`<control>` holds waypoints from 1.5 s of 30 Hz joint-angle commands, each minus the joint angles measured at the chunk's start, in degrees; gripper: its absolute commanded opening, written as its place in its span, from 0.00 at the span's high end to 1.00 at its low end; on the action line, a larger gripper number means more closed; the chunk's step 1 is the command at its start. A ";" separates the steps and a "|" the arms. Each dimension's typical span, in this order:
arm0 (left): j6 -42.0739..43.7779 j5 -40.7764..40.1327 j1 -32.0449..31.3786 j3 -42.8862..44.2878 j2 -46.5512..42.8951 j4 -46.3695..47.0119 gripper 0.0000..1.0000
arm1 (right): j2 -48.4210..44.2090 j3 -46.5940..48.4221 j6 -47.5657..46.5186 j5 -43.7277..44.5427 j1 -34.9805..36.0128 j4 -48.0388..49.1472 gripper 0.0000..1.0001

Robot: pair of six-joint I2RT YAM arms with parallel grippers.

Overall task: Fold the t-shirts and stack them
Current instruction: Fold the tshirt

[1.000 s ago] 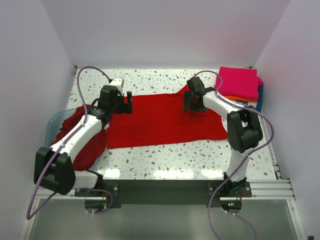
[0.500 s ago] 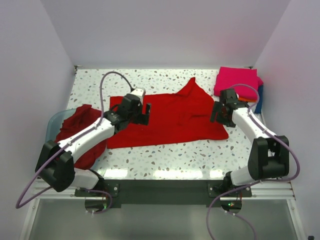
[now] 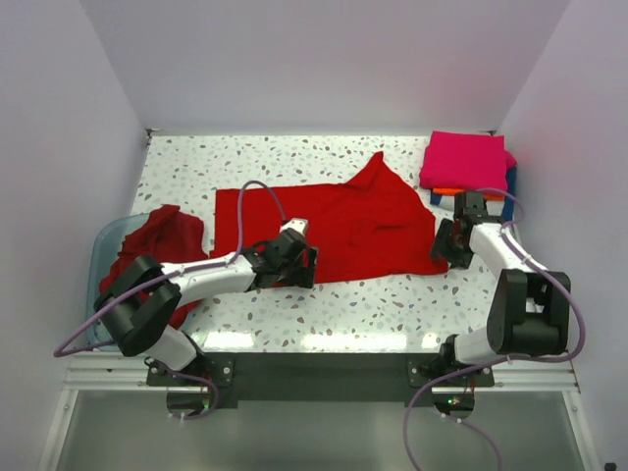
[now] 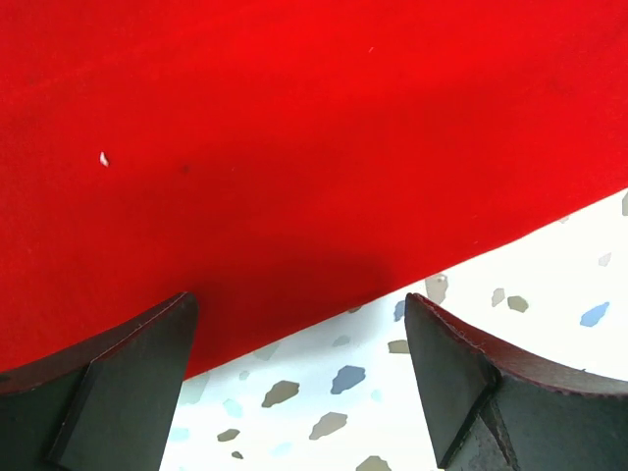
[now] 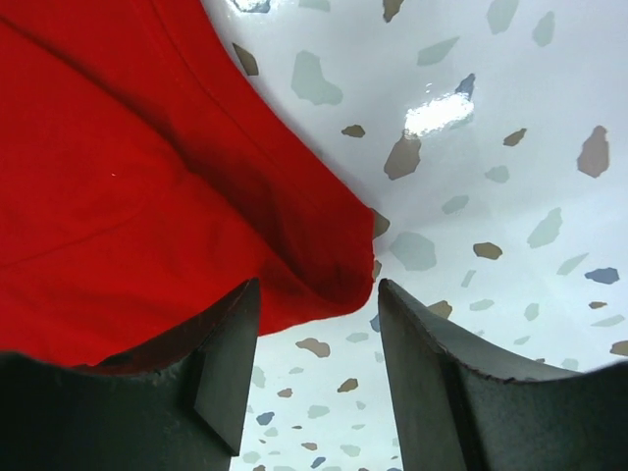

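A bright red t-shirt (image 3: 353, 226) lies spread across the middle of the table, with a peak of cloth pointing to the back. My left gripper (image 3: 308, 267) hovers low over its near hem, open. In the left wrist view the hem of the red t-shirt (image 4: 294, 147) crosses between the wide-set fingers of the left gripper (image 4: 299, 339). My right gripper (image 3: 443, 249) is at the shirt's near right corner. In the right wrist view that corner of the red t-shirt (image 5: 334, 265) lies just ahead of the right gripper (image 5: 319, 304), whose jaws stand apart with nothing pinched.
Folded t-shirts are stacked at the back right: magenta (image 3: 464, 160) on top, orange (image 3: 449, 191) under it, a blue edge (image 3: 511, 183) behind. A teal tub (image 3: 102, 243) at the left holds crumpled dark red shirts (image 3: 157, 250). Speckled tabletop (image 3: 392, 304) shows at the front.
My left arm swung from the shirt's far left side down to its near hem. My right arm left the far edge for the near right corner, and its jaws narrowed. A peak of cloth now lies spread backwards.
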 commanded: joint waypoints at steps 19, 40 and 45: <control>-2.37 -6.59 -0.22 -6.12 -0.12 5.81 0.08 | 1.30 -2.19 -0.98 -1.96 -0.58 1.56 0.93; -2.90 -2.73 -4.52 -5.87 -12.06 1.08 0.05 | 1.23 5.28 -2.30 6.56 -0.49 -4.94 0.58; -0.45 -2.47 -4.61 2.56 -16.64 -5.16 0.03 | -4.66 8.62 -2.04 2.97 0.12 -6.44 0.41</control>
